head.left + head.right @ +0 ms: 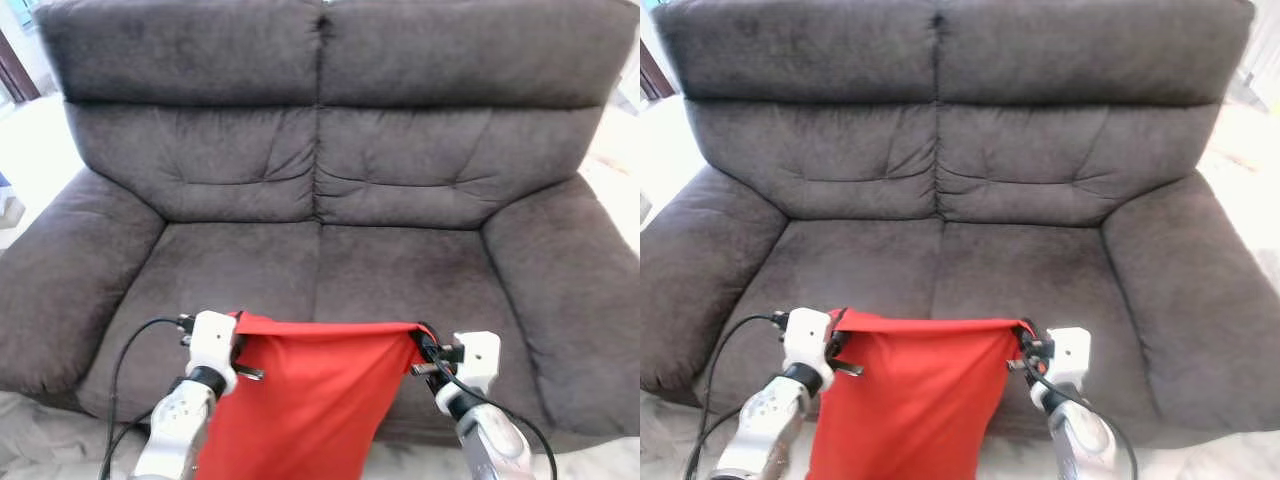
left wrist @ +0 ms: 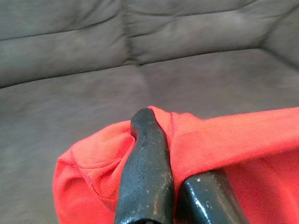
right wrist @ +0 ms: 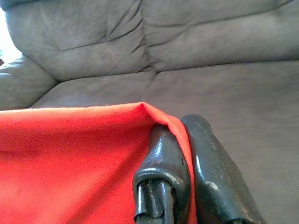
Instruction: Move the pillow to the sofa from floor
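A red pillow [image 1: 300, 400] hangs between my two grippers, just in front of the seat edge of the dark grey sofa [image 1: 320, 200]. My left gripper [image 1: 236, 322] is shut on the pillow's upper left corner. My right gripper [image 1: 424, 340] is shut on its upper right corner. The top edge of the pillow is stretched taut between them. In the left wrist view the black fingers [image 2: 147, 172] pinch red fabric [image 2: 224, 140]. The right wrist view has its fingers [image 3: 163, 163] clamped on the red corner [image 3: 70, 154] over the seat cushions.
The sofa has two seat cushions [image 1: 400, 280], a tufted backrest [image 1: 320, 160] and wide padded armrests [image 1: 70, 270] on both sides. Pale floor [image 1: 30, 150] lies to the left of the sofa and along the bottom of the view.
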`<state>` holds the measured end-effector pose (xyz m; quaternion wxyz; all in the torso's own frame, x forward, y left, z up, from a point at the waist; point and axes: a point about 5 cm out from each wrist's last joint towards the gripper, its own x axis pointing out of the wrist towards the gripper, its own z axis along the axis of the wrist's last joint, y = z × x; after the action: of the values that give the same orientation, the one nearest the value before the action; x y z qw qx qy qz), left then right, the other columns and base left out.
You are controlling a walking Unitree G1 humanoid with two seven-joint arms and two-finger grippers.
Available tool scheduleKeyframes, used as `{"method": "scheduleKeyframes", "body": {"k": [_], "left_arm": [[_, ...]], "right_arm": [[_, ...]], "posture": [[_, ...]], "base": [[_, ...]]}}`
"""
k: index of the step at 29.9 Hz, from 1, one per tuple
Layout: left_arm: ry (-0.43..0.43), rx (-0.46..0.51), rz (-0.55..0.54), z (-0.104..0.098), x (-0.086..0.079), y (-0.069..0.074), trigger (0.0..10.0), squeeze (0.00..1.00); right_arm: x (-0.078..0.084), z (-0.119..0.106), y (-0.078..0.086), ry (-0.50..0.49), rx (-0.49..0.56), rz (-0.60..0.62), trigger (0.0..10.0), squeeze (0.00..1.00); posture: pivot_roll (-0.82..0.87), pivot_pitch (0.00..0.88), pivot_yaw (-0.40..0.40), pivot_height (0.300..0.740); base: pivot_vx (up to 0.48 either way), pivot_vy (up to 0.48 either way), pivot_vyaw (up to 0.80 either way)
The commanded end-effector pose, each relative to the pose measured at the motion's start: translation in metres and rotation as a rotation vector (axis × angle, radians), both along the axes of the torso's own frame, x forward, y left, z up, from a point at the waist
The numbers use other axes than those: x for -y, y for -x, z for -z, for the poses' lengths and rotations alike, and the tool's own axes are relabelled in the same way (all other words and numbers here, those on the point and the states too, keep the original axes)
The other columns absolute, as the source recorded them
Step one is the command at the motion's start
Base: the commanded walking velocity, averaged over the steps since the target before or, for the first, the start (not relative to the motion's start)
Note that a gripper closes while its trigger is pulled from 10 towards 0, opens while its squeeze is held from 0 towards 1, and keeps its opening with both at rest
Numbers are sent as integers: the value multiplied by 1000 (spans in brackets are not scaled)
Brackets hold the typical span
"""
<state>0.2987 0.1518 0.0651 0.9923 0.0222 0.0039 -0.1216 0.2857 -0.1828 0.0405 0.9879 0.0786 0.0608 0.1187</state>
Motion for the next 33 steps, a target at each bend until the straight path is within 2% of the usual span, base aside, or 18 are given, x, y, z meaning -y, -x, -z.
{"method": "scheduleKeyframes", "body": {"k": [1, 20, 28, 33], "left_arm": [[-10, 47, -32, -9, -11, -2, 10000, 0], [-13, 59, -27, -12, -12, -3, 10000, 0], [1, 72, -12, -17, -11, -4, 10000, 0], [-37, 117, 14, -25, -8, -3, 10000, 0]], "right_arm": [[10, -20, -9, -25, 104, 67, 10000, 0], [10, -24, -13, -19, 125, 82, 10000, 0], [9, -33, -16, -24, 174, 92, 10000, 0], [8, -43, -14, -37, 239, 118, 10000, 0]], "posture": [[-44, 118, 37, 740], [-41, 111, 45, 740], [-37, 101, 49, 740], [-39, 90, 58, 740]], "base": [[0, -480, 0], [0, -468, 0], [0, 0, 0], [0, 0, 0]]}}
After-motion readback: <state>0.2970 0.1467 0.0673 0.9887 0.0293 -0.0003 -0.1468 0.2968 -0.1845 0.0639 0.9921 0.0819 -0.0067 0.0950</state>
